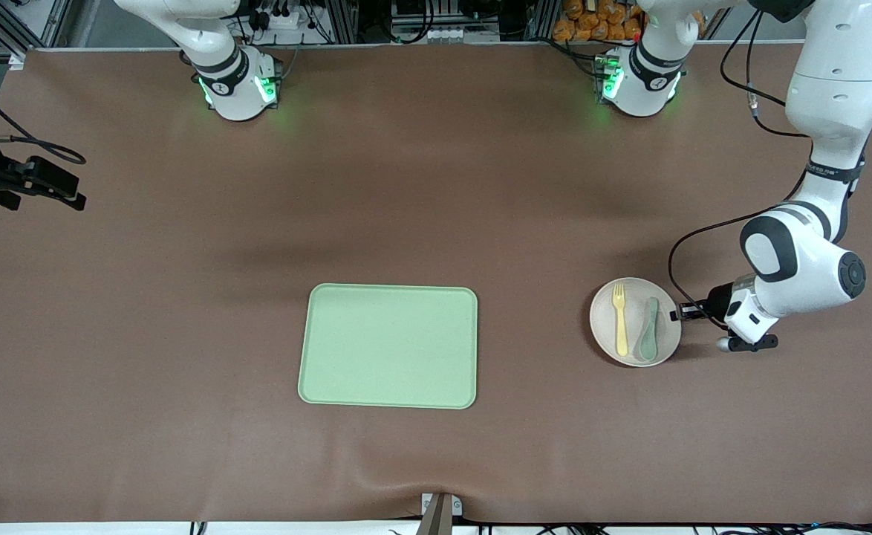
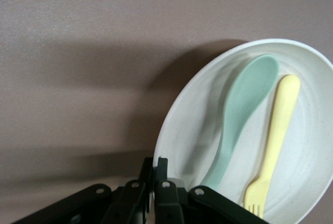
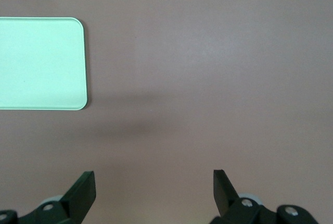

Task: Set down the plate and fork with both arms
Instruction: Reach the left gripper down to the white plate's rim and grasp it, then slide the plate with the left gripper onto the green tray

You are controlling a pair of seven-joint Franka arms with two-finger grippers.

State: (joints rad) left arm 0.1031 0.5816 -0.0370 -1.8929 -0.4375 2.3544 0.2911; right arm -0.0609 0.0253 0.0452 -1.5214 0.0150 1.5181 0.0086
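Note:
The off-white plate [image 1: 635,322] lies on the table toward the left arm's end. On it lie the pale-yellow fork [image 1: 620,319] and a grey-green spoon [image 1: 649,331] side by side. My left gripper [image 1: 678,313] is at the plate's rim, on the side toward the left arm's end of the table. In the left wrist view my left gripper [image 2: 155,164] is shut on the rim of the plate [image 2: 192,130], with the fork [image 2: 276,135] and the spoon [image 2: 242,114] in the plate. My right gripper [image 1: 72,197] is open and empty, waiting over the right arm's end of the table [image 3: 154,182].
A rectangular light-green tray [image 1: 389,346] lies in the middle of the table, toward the front camera, and its corner shows in the right wrist view [image 3: 41,62]. Brown table cover lies between the tray and the plate.

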